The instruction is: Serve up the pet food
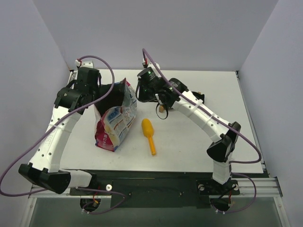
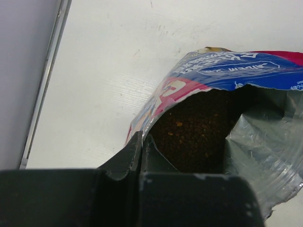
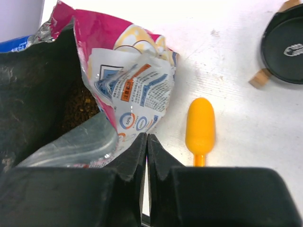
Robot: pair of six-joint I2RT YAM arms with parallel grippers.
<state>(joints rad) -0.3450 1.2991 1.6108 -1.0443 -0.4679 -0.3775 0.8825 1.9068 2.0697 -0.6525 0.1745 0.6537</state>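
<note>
Nearest the arm bases, on the counter (image 1: 199,146): yellow-orange scoop (image 1: 148,135) lying flat, unheld, handle twd the robot. Just left of it is the pet food bag (image 1: 116,124), propped up w/ mouth open. Brown kibble (image 2: 194,132) sits inside; none looks served yet.

L hand (image 2: 141,140) is clenched at the bag's rim, prob pinching it to keep the bag upright & mouth open. The rim vanishes at the fingertips, so the grip isn't 100% sure. R hand (image 3: 147,140) is clenched too, nothing seen betw its fingers. It hovers by the bag's other edge, near the scoop; gripping that edge is likely next.

Farthest: black bowl (image 3: 284,49), cut off by the frame in the R wrist view, mostly hidden behind the R arm from above.
</note>
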